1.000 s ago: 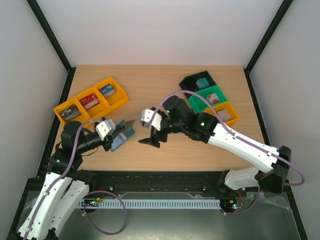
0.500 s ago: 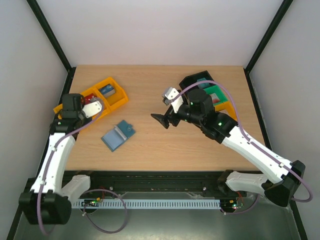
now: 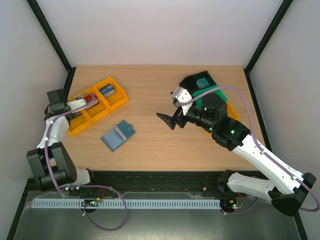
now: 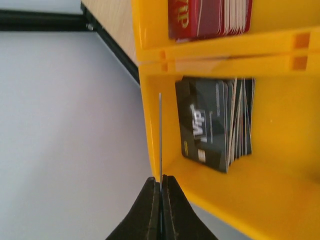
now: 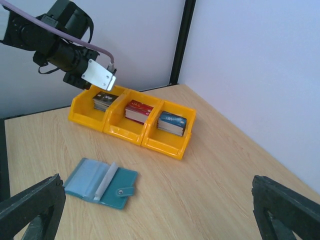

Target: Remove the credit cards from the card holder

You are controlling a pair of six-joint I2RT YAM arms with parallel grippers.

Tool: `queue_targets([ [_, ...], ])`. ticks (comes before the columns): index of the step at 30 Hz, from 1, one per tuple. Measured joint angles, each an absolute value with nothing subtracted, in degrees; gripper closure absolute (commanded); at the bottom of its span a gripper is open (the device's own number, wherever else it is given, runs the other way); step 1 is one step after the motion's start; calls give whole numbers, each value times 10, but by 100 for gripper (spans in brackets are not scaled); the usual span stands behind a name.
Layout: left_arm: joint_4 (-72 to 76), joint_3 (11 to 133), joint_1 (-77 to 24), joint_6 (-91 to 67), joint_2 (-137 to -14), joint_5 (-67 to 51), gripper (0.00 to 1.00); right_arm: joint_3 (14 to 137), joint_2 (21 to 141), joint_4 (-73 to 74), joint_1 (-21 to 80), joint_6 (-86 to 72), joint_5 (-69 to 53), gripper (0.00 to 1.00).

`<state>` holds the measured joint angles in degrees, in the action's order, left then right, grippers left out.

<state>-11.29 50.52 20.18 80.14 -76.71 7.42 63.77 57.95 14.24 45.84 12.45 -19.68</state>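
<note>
Since the card holder (image 3: 118,136) lies spread open on the bare tabletop (image 3: 150,90) between the two arms, the top view settles the geometry first. Its long axis runs on a diagonal, near-left to far-right. It sits to the left of the right arm's (image 3: 235,136) jaws and a little nearer the bases, well apart from them. Those jaws stand wide apart, hold nothing and point leftward above the wood. The left arm (image 3: 54,127) reaches to the far-left side, its jaws at the near-left end compartment of the orange three-bin tray (image 3: 119,100). By eye both sets of jaws are about equally far from the holder, so I judge the free right one the likelier to go to it. From the left wrist, the jaws are pressed together on a thin credit card (image 4: 160,130) seen edge-on, so its colour cannot be told. It hangs over the end wall of the tray, just beside a stack of black cards (image 4: 210,125), with a red stack (image 4: 210,17) in the next bin. From the right wrist, the holder shows low and left of centre, closer to the left finger (image 5: 30,207) than to the right finger (image 5: 285,210). Its paler pockets and a light centre flap face up, and its snap tab is on the right-hand edge. Whether any cards remain in the pockets I cannot tell. Reaching it would call for a move down and to the left.
</note>
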Motion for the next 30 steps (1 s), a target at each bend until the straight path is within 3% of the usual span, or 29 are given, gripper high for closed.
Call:
queue_targets([
  [15, -46, 516, 235, 874, -877, -4, 98, 621, 576, 143, 458, 160, -196, 1],
  [30, -128, 579, 284, 905, -903, -46, 98, 621, 575, 147, 458, 178, -196, 1],
])
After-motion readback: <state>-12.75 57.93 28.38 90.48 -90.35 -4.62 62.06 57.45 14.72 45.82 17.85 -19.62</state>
